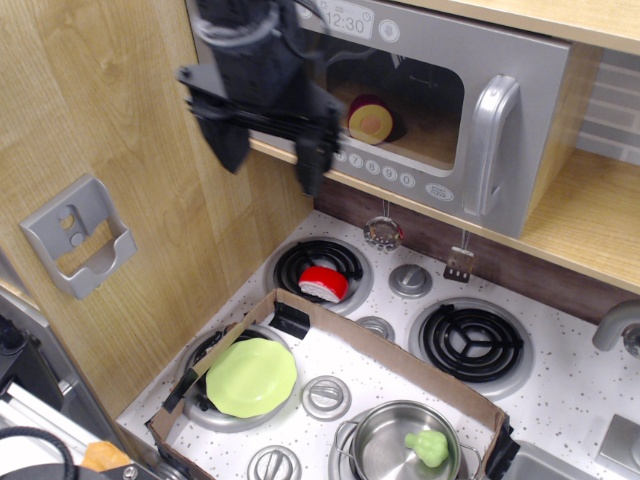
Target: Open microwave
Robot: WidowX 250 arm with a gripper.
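Progress looks nil: microwave (420, 100) on the wooden shelf has its door shut, while the gripper (268, 152), fingers spread and empty, hangs before its left side, well apart from the handle (492, 145).

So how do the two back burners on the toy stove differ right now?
The back left burner has a red and white toy food piece resting on its coil; the back right burner is bare. The cardboard box edge runs just in front of both burners. Both are black spiral coils in silver rings on the speckled stovetop.
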